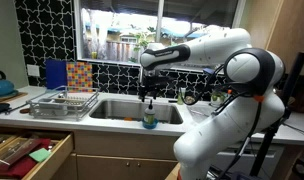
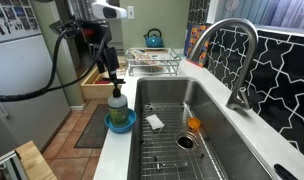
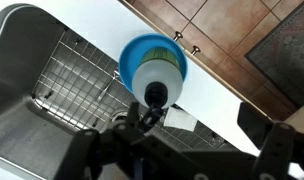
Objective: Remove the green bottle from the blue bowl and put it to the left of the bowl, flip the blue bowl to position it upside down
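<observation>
Gripper [image 3: 144,118] hovers over the green bottle [image 3: 160,72], fully open; bottle stands in the blue bowl [image 3: 135,50] directly below, so an off-centre pinch could topple it or drag the bowl into the sink [image 2: 157,100] alongside.

In an exterior view, set well back, facing sink [image 1: 137,108] and window [image 1: 122,40] head-on. In an exterior view, up close at counter end, looking along the sink [image 2: 192,130]. Wrist view straight down over the blue bowl [image 3: 147,48]. Shared throughout: bowl, sink edge.
</observation>
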Robot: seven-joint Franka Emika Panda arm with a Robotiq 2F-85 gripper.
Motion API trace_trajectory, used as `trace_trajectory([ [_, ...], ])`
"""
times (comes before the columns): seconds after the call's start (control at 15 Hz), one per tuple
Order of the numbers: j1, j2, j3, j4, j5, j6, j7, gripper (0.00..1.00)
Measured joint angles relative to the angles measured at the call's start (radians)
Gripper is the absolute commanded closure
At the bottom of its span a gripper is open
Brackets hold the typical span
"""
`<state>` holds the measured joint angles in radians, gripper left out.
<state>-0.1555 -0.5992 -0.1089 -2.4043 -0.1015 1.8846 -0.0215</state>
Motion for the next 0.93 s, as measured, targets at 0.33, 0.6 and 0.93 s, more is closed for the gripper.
trace_trajectory([
  [0.33, 0.0, 0.004, -0.003, 0.0, 0.007, 0.0, 0.0, 0.0],
  [0.6, 0.0, 0.019, -0.011, 0.0, 0.011, 0.002, 0.0, 0.0],
  [0.93, 0.0, 0.032, -0.021, -0.001, 0.011, 0.018, 0.0, 0.05],
])
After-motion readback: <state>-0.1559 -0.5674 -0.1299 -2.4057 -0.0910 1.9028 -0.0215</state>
